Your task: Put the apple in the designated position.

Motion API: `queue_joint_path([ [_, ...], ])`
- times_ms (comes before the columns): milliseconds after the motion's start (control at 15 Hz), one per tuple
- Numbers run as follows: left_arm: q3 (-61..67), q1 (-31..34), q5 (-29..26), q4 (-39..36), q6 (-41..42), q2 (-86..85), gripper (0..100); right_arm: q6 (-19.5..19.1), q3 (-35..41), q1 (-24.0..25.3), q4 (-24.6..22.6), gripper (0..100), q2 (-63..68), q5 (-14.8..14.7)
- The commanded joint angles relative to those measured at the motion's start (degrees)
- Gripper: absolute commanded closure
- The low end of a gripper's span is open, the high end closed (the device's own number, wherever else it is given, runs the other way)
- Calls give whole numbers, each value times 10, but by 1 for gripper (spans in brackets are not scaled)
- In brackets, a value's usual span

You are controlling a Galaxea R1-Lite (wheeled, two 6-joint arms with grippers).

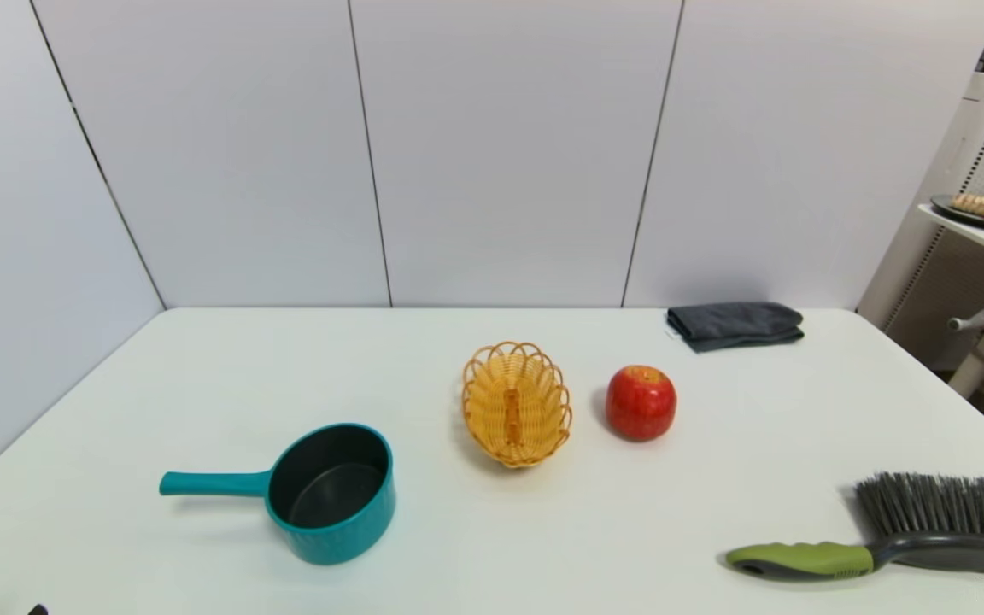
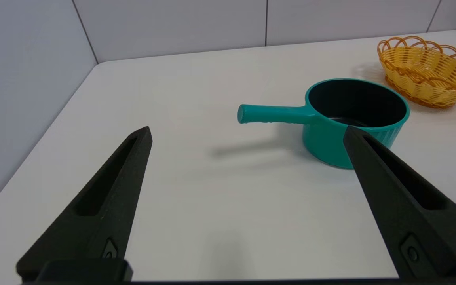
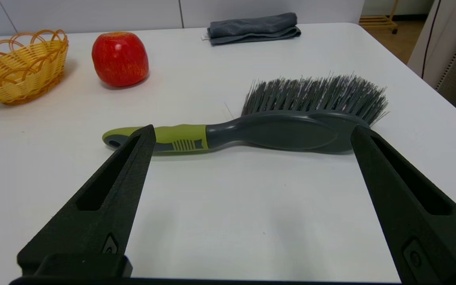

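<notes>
Apple at rest on the table, both grippers wide open and empty.

The apple [image 1: 641,402] stands upright on the white table [image 1: 492,530], just to the right of the wicker basket [image 1: 516,403] and apart from it, with the folded grey cloth [image 1: 735,325] behind. The left gripper [image 2: 247,136] hovers near the teal saucepan [image 2: 348,118], fingers spread, gripping nothing. The right gripper [image 3: 251,132], equally spread, sits low before the brush [image 3: 251,130], seemingly not touching it.
</notes>
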Motion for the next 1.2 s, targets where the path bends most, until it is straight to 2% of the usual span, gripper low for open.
queue_joint_path([
  [67, 33, 10, 37, 89, -5, -101, 0, 0, 0, 0, 0, 0, 0, 0],
  [200, 34, 10, 33, 86, 5, -101, 0, 0, 0, 0, 0, 0, 0, 0],
  [467, 34, 10, 52, 84, -78, -101, 0, 0, 0, 0, 0, 0, 0, 0],
  [1200, 34, 10, 52, 84, -78, -101, 0, 6, 0, 0, 0, 0, 1, -1],
])
